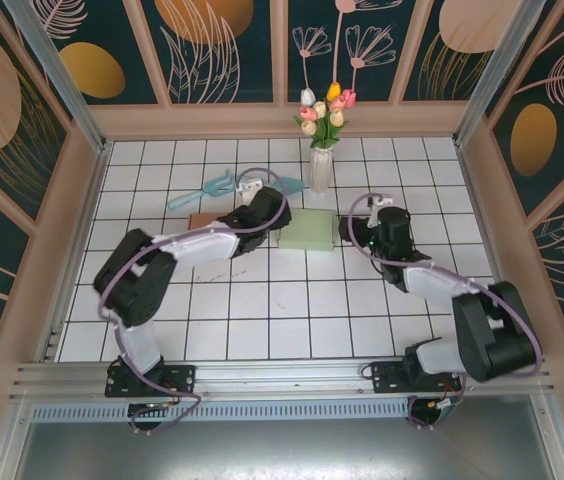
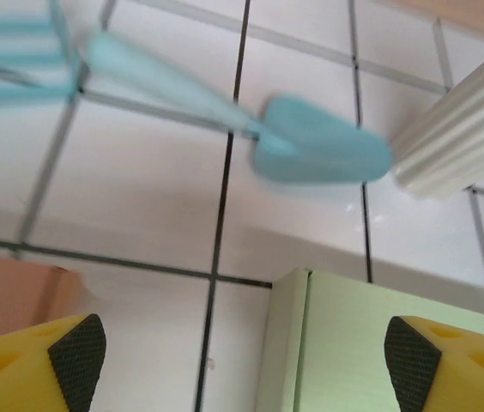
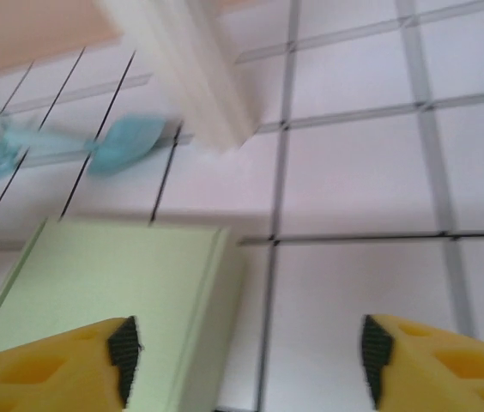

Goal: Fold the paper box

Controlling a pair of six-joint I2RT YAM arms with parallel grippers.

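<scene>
Lying flat, green paper box (image 1: 309,229), long axis running left-right

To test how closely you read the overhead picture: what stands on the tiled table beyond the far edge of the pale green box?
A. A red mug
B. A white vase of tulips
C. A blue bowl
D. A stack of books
B: a white ribbed vase holding tulips stands beyond the far edge of the green box.
</scene>
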